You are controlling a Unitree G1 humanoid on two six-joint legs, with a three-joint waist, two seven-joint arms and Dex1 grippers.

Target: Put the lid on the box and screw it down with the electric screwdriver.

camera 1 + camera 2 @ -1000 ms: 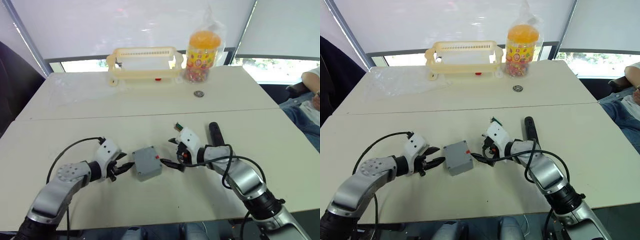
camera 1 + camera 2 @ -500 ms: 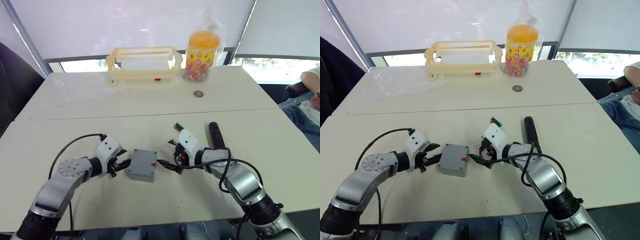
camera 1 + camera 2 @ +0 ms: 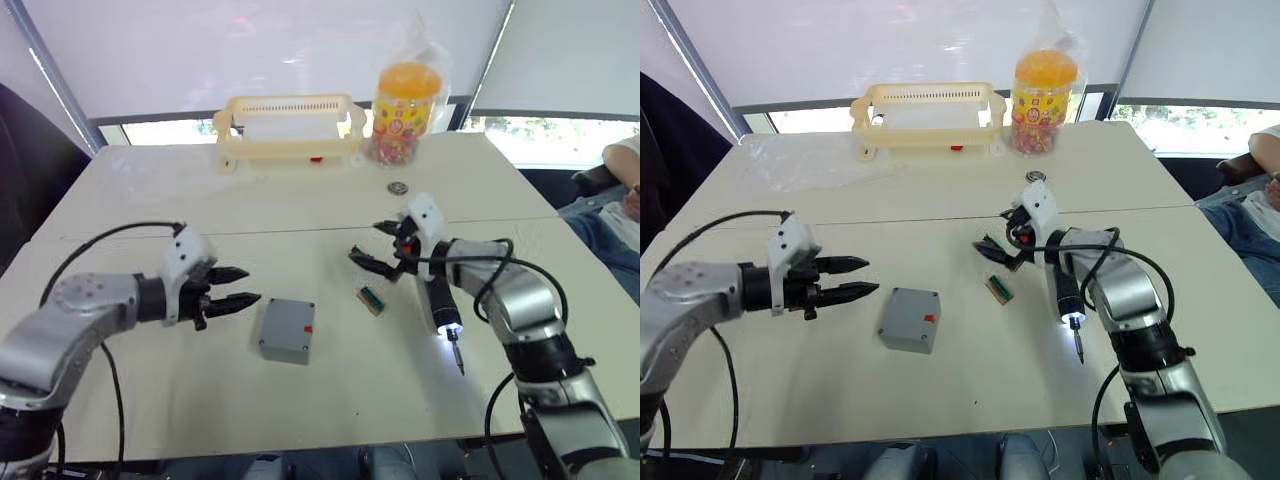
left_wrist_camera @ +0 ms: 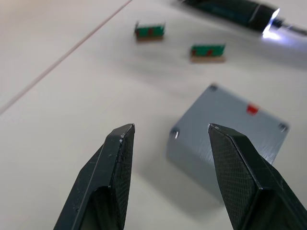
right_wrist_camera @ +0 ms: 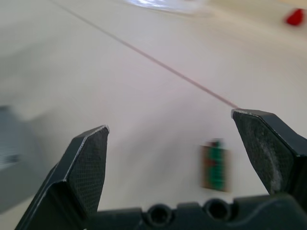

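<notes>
The grey box (image 3: 285, 330) lies near the table's front, a flat closed face up with a small red mark and tiny corner holes. I cannot tell whether that face is the lid; a loose lid is out of view. My left gripper (image 3: 235, 287) is open just left of the box, clear of it; in the left wrist view the box (image 4: 228, 129) sits beyond the two fingertips. Farther right lies the black electric screwdriver (image 3: 438, 295), its tip lit and pointing toward me. Beside its far end my right gripper (image 3: 372, 246) hovers open and empty.
Two small green parts lie right of the box, one (image 3: 372, 299) in the open, one (image 4: 149, 30) under my right gripper. At the back stand a yellow basket (image 3: 290, 125) and an orange-lidded jar (image 3: 405, 100), with a metal ring (image 3: 398, 187) nearer. A person (image 3: 622, 195) sits far right.
Both grippers have drawn back from the box, the left straight up, the right up and to the right. The box has turned slightly. The screwdriver now lies uncovered with its tip lit.
</notes>
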